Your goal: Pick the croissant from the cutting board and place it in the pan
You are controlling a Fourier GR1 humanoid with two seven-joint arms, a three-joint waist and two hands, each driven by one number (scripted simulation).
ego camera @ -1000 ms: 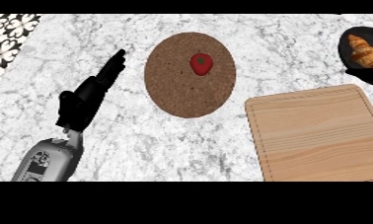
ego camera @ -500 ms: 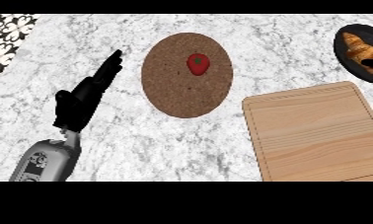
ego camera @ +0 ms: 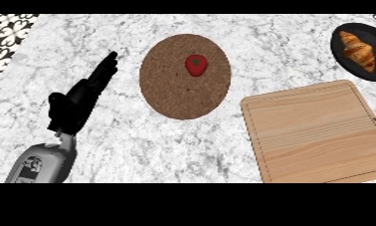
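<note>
Here, in the head view, the robot's left hand (ego camera: 79, 98) shows at the left of the white-grey marble counter (ego camera: 117, 140). Its grey forearm (ego camera: 43, 163) rises from the lower edge, and the black fingers stretch straight and together, slanting up and to the right toward the round brown plate (ego camera: 183, 95), with the thumb jutting out at the left. The hand is open, holds nothing, and is apart from the plate's rim. A small red strawberry (ego camera: 195, 64) lies on the upper part of that plate. The golden-brown croissant (ego camera: 357, 51) lies inside the round black pan (ego camera: 339, 41) at the right edge, which cuts off part of the pan. The rectangular light wooden cutting board (ego camera: 316, 130) sits just below the pan. The right hand is out of view.
</note>
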